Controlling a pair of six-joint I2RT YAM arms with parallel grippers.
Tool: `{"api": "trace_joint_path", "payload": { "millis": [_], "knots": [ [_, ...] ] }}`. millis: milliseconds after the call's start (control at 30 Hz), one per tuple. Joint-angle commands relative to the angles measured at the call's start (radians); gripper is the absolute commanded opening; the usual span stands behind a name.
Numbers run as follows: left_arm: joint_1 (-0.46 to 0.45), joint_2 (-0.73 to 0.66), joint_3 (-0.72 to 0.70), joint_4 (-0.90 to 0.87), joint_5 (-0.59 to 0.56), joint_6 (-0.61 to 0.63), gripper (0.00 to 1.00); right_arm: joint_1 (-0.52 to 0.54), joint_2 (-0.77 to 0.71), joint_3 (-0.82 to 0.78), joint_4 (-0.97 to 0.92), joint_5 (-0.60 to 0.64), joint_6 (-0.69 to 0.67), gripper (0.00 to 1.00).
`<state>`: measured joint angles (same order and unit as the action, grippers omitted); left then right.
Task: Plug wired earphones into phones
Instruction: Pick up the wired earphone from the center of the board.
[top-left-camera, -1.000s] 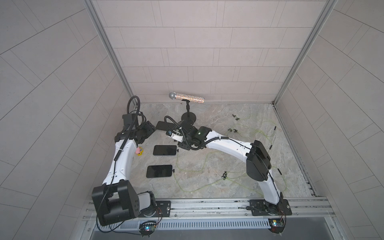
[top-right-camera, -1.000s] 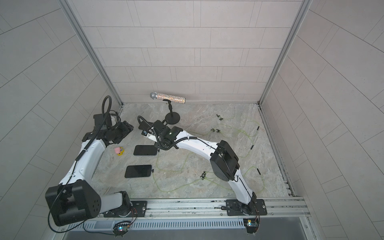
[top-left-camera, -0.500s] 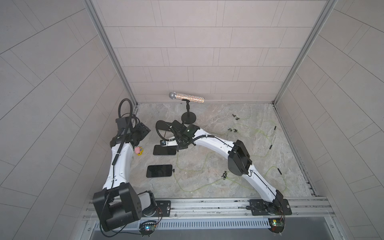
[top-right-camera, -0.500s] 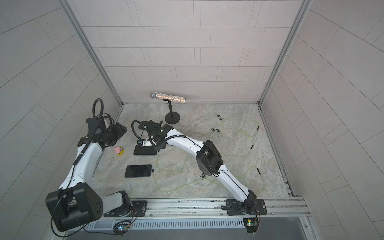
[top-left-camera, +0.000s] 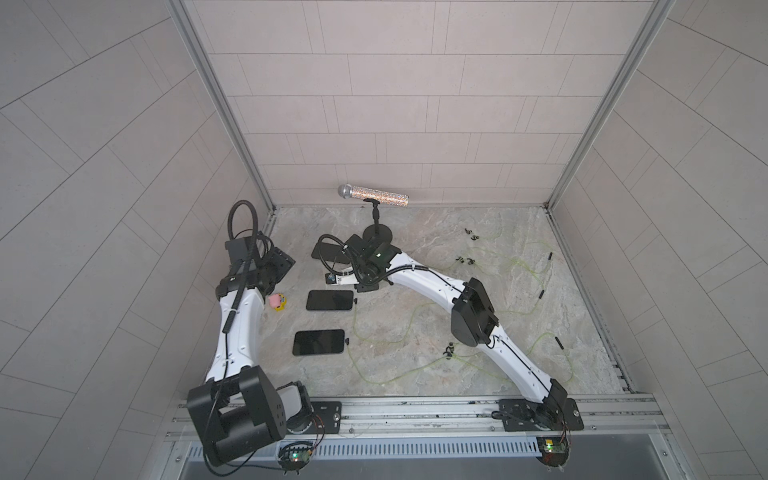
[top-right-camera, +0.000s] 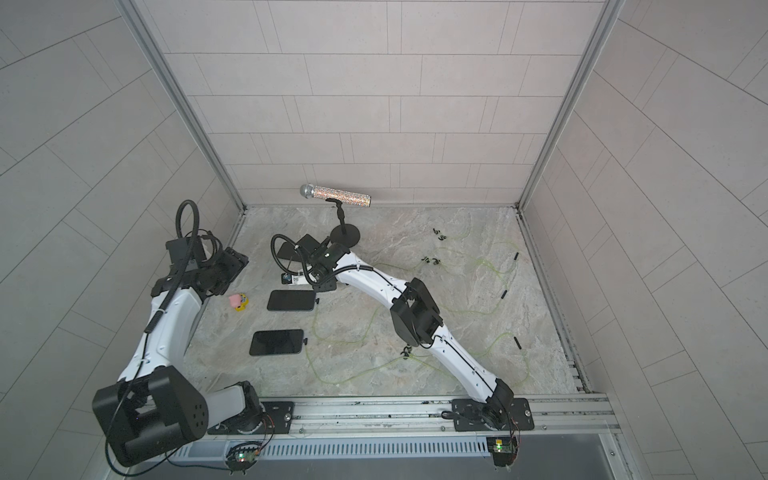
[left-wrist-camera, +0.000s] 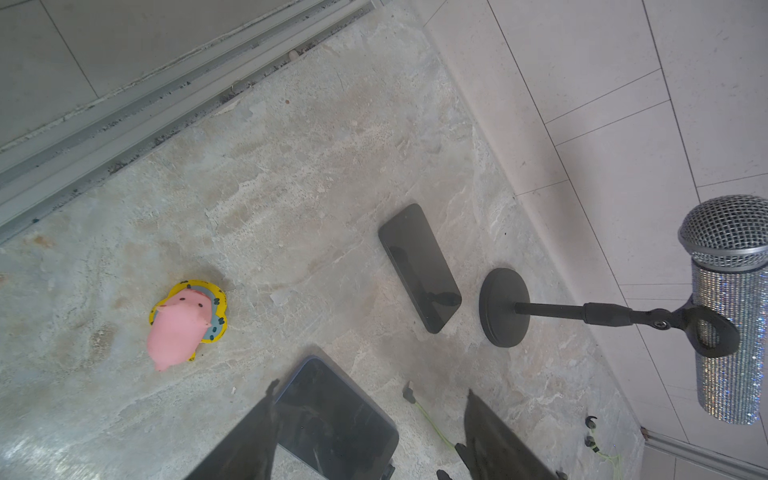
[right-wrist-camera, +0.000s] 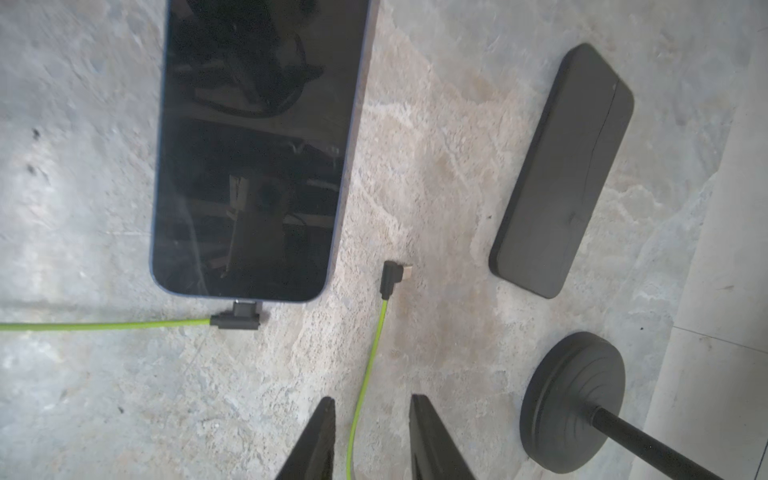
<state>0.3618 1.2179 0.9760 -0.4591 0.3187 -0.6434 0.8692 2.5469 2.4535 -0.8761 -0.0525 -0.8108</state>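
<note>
The right pincer (right-wrist-camera: 372, 400) stands apart astride a green earphone cable (right-wrist-camera: 368, 357), unclamped, its free plug (right-wrist-camera: 395, 272) just ahead, near the stand base (right-wrist-camera: 573, 403); the left pincer (left-wrist-camera: 372, 388) gapes empty. Three phones (top-left-camera: 318, 342) lie on the worktop (top-left-camera: 457, 224): one unplugged phone (right-wrist-camera: 561, 174) just beside that base, bare stone around it, and two plugged phones (top-left-camera: 330, 300) farther off.
</note>
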Motion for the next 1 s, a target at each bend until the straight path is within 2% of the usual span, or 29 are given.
{"api": "trace_joint_path", "payload": {
  "millis": [0,300,967],
  "knots": [
    [0.007,0.006,-0.005,0.018,0.015,-0.009,0.75,-0.025,0.024,0.015,-0.074,0.008,-0.034,0.32],
    [0.007,0.012,-0.007,0.025,0.026,-0.015,0.74,-0.076,0.053,0.014,-0.154,0.038,-0.082,0.29],
    [0.007,0.013,-0.008,0.025,0.027,-0.018,0.72,-0.072,0.07,0.013,-0.215,0.039,-0.152,0.27]
  ]
}}
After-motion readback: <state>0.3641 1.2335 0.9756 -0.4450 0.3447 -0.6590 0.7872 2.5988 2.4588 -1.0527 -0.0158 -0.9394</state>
